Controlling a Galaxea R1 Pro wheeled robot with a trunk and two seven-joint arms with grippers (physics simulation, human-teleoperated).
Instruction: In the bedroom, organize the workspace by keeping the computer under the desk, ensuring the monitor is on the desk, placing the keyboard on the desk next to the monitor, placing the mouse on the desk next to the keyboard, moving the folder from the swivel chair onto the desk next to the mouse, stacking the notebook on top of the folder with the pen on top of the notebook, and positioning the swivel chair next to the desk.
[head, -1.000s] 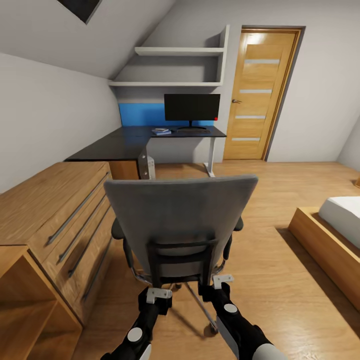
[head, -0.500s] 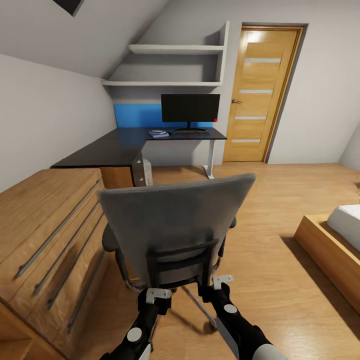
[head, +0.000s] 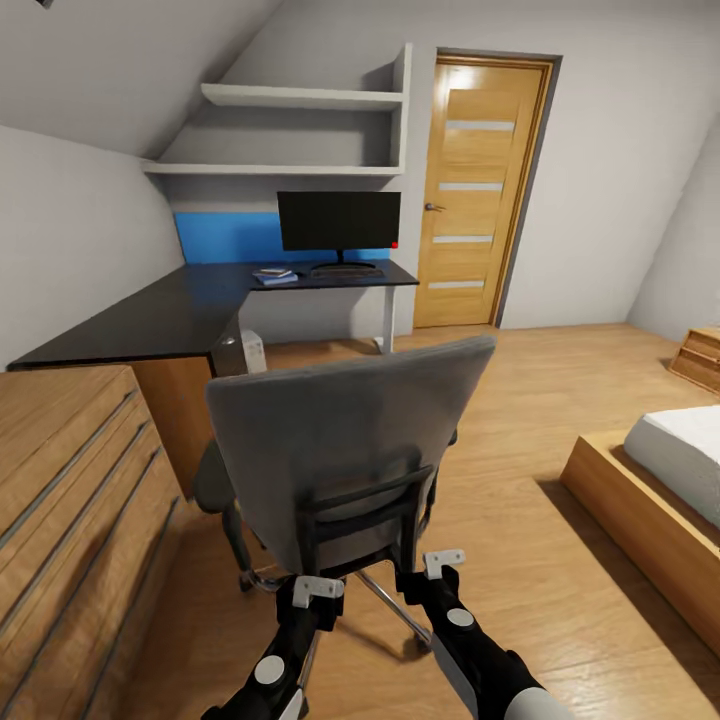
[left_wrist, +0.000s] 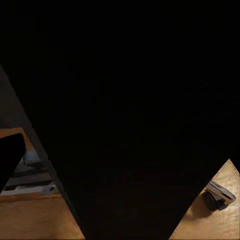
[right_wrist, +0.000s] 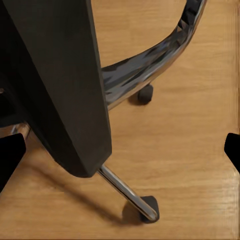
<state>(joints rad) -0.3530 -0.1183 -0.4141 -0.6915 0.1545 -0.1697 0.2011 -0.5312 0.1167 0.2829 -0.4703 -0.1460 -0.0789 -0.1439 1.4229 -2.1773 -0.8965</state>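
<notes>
No writing was legible. The swivel chair stood between both grippers and the desk, blocking it. Left gripper and right gripper sat behind its back; their spread could not be told.

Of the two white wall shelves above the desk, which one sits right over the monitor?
The lower white wall shelf, the longer board, hangs directly above the wide black flat monitor. The upper white shelf is shorter and sits nearer the sloped ceiling.

The swivel chair stands before the desk; the monitor is on the desk, the wooden cabinet at left.
</notes>
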